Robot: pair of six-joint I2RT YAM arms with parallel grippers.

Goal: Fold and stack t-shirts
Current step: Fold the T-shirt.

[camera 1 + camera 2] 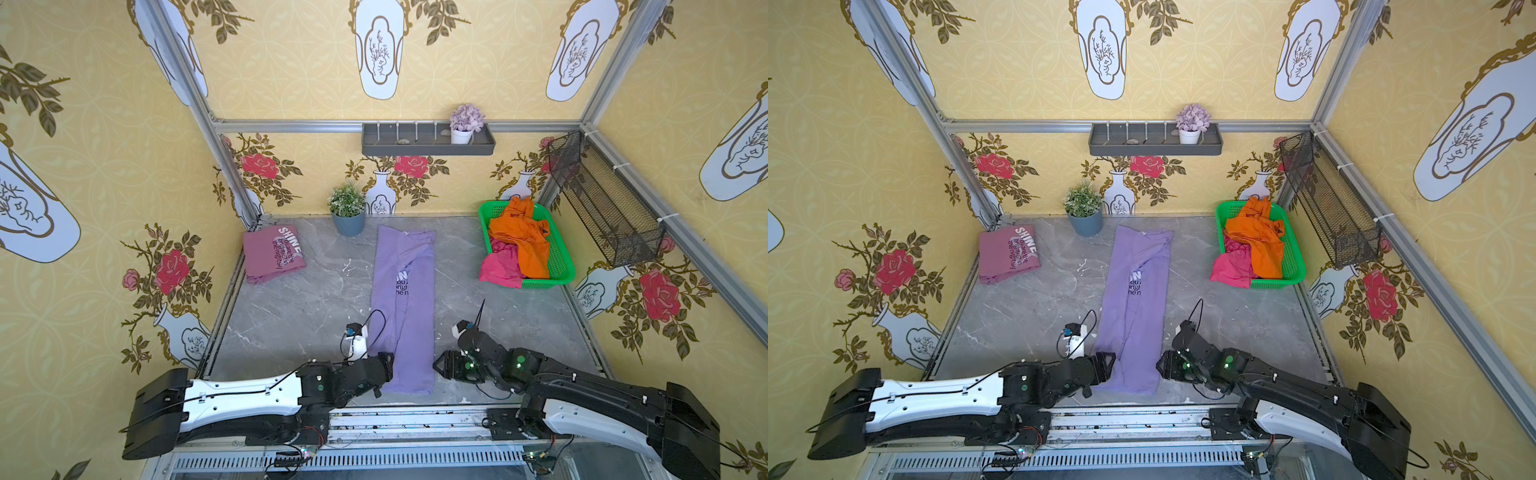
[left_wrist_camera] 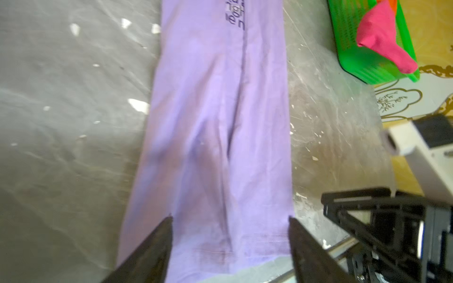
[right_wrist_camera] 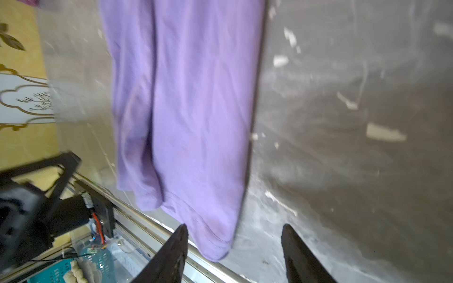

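Grey marble tabletop point(image 1: 291, 316), lavender t-shirt point(image 1: 405, 307) hem between both arms' parted, empty jaws.

Lavender t-shirt point(image 1: 405, 307) lies narrow-folded, flat; mauve t-shirt point(image 1: 270, 254) folded.

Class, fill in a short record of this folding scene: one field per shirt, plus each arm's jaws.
purple shirt: folded into a long strip, flat on the table
mauve shirt: folded, far left corner
orange shirt: crumpled in the green basket
pink shirt: in the basket, spilling over its rim
left jaws: open, at the strip's near end
right jaws: open, holding nothing
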